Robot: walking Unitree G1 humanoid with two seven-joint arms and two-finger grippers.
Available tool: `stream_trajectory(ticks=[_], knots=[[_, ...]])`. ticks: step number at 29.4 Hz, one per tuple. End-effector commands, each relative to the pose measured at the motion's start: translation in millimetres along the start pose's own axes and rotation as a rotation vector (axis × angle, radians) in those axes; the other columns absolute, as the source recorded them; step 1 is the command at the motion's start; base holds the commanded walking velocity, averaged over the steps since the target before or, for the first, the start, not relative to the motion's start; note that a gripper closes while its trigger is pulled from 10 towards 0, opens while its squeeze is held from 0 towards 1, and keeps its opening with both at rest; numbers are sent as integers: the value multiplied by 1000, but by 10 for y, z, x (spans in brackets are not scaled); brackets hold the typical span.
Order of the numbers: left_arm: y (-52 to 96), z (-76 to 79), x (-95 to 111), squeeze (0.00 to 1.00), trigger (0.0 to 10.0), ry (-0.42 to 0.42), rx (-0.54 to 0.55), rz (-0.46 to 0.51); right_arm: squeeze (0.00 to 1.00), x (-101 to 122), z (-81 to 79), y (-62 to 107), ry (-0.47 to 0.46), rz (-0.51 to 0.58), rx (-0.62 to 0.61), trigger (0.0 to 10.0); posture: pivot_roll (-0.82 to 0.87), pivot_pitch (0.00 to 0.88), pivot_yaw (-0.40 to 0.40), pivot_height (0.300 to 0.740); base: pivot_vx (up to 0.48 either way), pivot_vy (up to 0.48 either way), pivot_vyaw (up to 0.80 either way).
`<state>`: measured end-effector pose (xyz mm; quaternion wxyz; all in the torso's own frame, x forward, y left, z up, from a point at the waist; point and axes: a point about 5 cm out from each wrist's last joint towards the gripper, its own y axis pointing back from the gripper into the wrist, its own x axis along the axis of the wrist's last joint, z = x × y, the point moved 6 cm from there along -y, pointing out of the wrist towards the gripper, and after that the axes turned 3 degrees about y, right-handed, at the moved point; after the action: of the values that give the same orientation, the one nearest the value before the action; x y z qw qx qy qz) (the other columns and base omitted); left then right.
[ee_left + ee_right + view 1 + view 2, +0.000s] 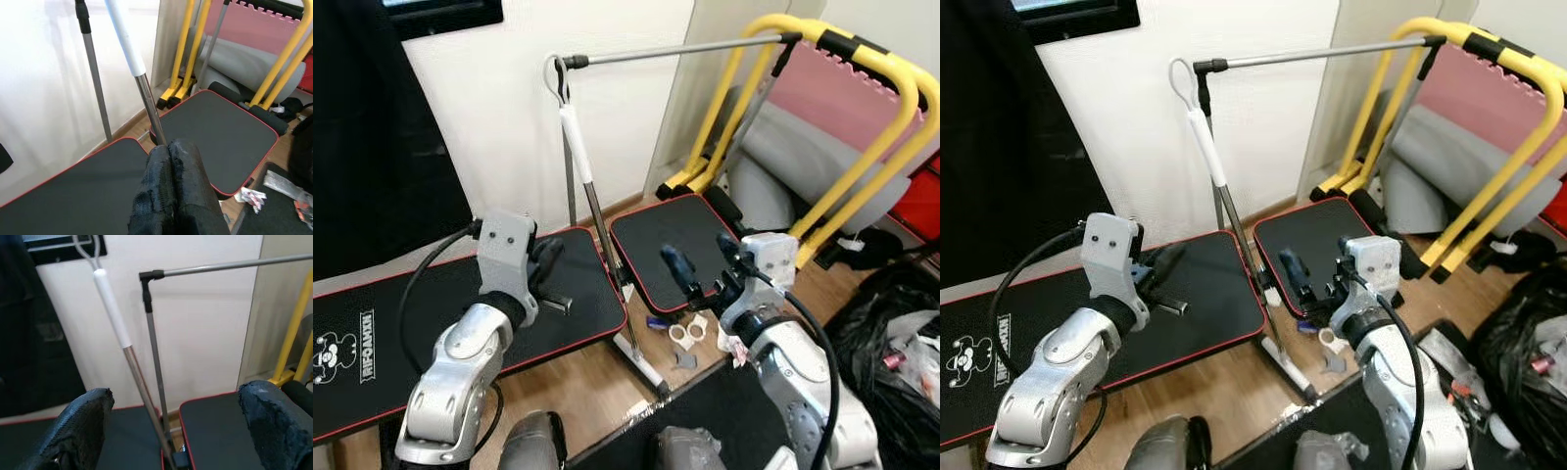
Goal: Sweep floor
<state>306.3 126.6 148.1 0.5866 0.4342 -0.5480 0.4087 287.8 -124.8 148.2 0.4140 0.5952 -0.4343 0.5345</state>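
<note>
The broom (585,186) stands leaning against the white wall (607,108), its long axis close to upright and tilted slightly, with a wire hanging loop at the top, a white grip sleeve below it and a bare metal shaft running down to the wooden floor (607,372) between two black red-edged mats (558,294). A separate grey metal rack pole (571,186) rises just behind it and carries a horizontal bar toward the yellow frame (862,127). The broom lies forward of both arms and between them. The right claw (700,262) is raised with its two black fingers spread wide apart, holding nothing; in the right wrist view the shaft runs through the gap between the fingers but at a distance beyond them, not in contact. The left claw (546,262) is raised over the larger mat with fingers pressed together and empty; in the left wrist view the shaft appears just past the fingertips (171,152), and whether it touches cannot be determined. Judgement: the right claw, already open and aligned on the shaft, appears better prepared for the grasp, which has not yet been made. Small litter (690,331) lies on the floor near the broom's foot. Sweeping has not begun.
</note>
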Motion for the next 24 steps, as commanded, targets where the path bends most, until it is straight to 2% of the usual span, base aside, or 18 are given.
stream_trajectory(ticks=[1,5,7,11,20,24], knots=[[-5,88,-61,0,10000,-1,-76,-23,0,-39,58,3,3,-12,-35,10000,-150,109,-73,740,0,0,0],[26,135,-100,0,10000,2,-117,-41,0,-45,59,1,-23,-12,-44,10000,-163,115,-60,740,0,0,-800],[11,137,-63,0,10000,8,-120,-11,0,-18,64,-25,-3,4,-52,10000,-167,98,-54,740,463,0,-622],[-106,92,-55,0,10000,-5,-100,-12,0,12,69,-149,23,15,-45,10000,-165,87,-46,740,0,0,0],[-194,59,-23,0,10000,1,-96,8,0,36,83,-263,57,24,-46,10000,-183,71,-49,740,0,0,0],[-257,60,1,0,10000,-1,-96,25,0,42,100,-324,104,23,-39,10000,-185,62,-64,740,0,0,0]])
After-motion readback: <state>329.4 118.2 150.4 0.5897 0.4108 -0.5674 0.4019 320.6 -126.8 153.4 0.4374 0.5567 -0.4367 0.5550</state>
